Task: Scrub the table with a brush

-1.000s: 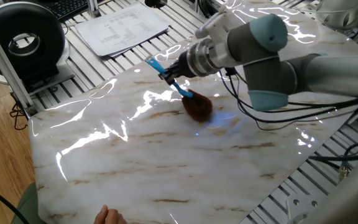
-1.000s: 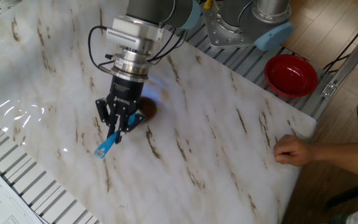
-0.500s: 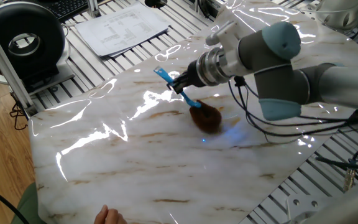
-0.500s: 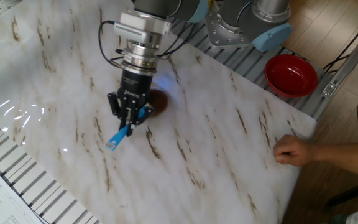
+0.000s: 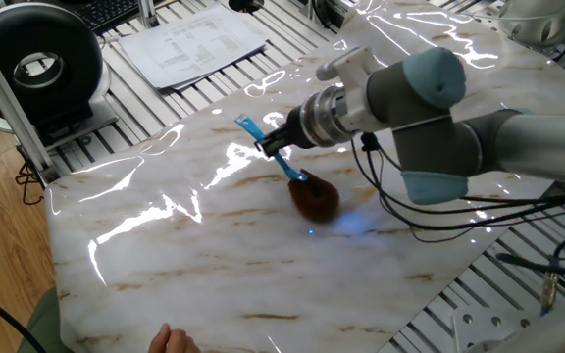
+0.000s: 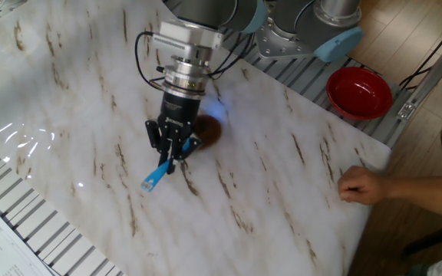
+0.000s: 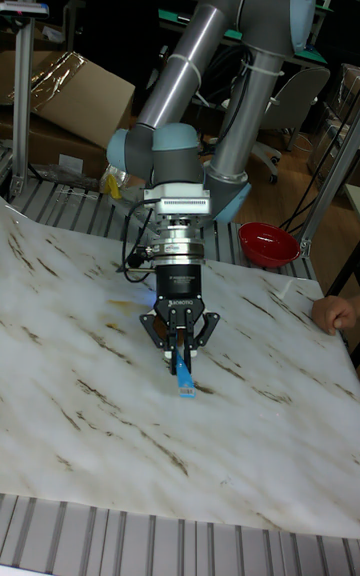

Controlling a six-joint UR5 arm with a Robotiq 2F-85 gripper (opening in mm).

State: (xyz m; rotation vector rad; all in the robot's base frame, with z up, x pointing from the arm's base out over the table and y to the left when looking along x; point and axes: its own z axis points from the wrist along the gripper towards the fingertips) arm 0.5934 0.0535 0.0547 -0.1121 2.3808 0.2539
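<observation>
End effector [image 6: 173, 148] clamped, angled downward

robot lab: ur5 arm [image 7: 215, 56], alu frame bench [image 5: 86, 147]

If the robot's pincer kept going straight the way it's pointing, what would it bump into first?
Probably the table. The pincer points down at a slant, shut on the brush, whose brown head already seems to rest on the marble back beneath the pincer. Depth is hard to judge.

Grey UR5 arm [image 7: 200, 46], pale-blue joint caps, seemingly black gripper [image 7: 179, 334].
</observation>
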